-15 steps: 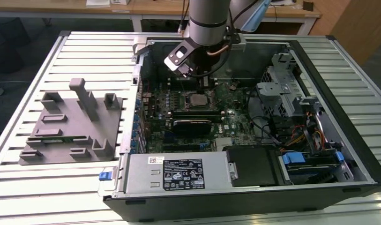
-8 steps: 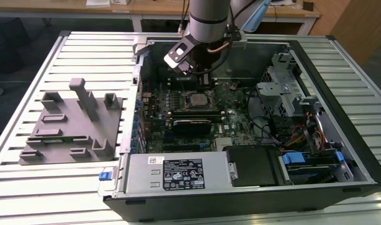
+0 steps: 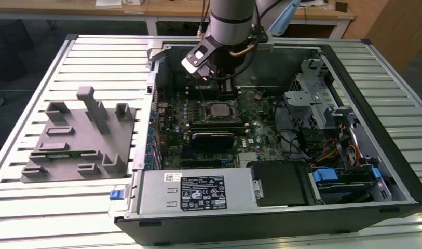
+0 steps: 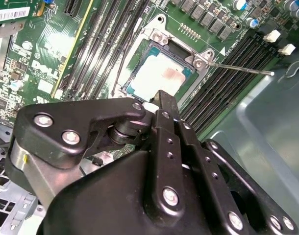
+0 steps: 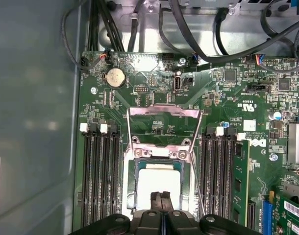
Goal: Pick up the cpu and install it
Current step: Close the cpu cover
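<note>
Hand (image 5: 161,195), fingers (image 5: 156,201) pressed together, hangs just over the cpu (image 5: 159,181) lying in the socket (image 5: 133,188).

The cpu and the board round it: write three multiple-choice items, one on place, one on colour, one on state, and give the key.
1. Where does the cpu lie?
A. in the socket
B. on the grey slotted block
C. on the slatted table

2. What colour is the motherboard?
A. blue
B. green
C. red

3. How does the load plate stand?
A. shut over the chip
B. swung open
C. lying outside the case

Key: 1 A, its pale top sits inside the socket frame in both wrist views. 2 B, the board is green throughout. 3 B, the plate is folded back, leaving the cpu bare under the gripper.
</note>
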Motion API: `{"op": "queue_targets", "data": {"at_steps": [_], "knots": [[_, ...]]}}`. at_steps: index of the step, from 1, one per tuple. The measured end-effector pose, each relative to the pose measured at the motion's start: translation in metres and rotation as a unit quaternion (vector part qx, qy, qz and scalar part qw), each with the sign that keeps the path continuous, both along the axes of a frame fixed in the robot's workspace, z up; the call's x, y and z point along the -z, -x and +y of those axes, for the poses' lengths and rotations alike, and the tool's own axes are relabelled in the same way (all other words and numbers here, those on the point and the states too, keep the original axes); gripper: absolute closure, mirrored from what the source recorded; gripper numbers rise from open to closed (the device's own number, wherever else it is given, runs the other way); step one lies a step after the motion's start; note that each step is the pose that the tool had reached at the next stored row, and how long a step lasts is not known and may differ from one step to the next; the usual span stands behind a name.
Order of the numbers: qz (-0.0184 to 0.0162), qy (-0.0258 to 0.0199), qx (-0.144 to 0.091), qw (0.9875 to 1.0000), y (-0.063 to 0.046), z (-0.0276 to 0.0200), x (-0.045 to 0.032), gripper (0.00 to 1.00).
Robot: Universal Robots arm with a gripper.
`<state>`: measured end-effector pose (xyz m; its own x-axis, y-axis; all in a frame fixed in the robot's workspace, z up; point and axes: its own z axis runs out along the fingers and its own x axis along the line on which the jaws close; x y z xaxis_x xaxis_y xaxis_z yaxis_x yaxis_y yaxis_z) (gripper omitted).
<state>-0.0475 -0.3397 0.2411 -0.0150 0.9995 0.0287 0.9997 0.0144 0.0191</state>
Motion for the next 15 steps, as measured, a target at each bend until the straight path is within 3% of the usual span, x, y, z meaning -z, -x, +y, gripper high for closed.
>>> {"op": "queue_targets", "data": {"at_steps": [4, 15], "knots": [[0.0, 0.0, 0.0, 1.0, 0.0, 0.0, -0.0029, 0.89], [0.0002, 0.0, 0.0, 1.0, 0.0, 0.0, -0.0217, 0.89]]}}
